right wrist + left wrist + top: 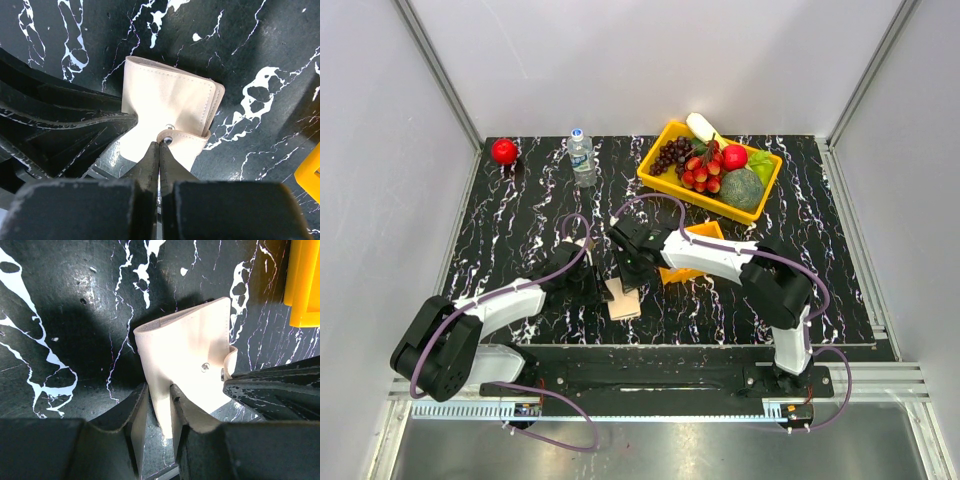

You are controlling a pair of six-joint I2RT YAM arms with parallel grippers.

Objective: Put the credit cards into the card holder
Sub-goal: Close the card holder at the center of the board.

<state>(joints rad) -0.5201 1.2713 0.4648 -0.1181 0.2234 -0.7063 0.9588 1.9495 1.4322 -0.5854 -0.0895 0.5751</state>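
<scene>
The card holder (623, 302), a cream wallet of soft leather-like material with stitched edges and a small metal snap, sits low centre in the top view on the glossy black, white-veined table (520, 220). The left gripper (159, 392) clamps one flat panel between narrowly parted fingers. The right gripper (159, 146) pinches the rounded snap tab, its fingers pressed together.

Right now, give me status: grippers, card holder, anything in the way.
Left gripper shut on card holder edge. Right gripper pinching its snap tab. No credit cards in view. Small orange tray close by, not blocking.
</scene>
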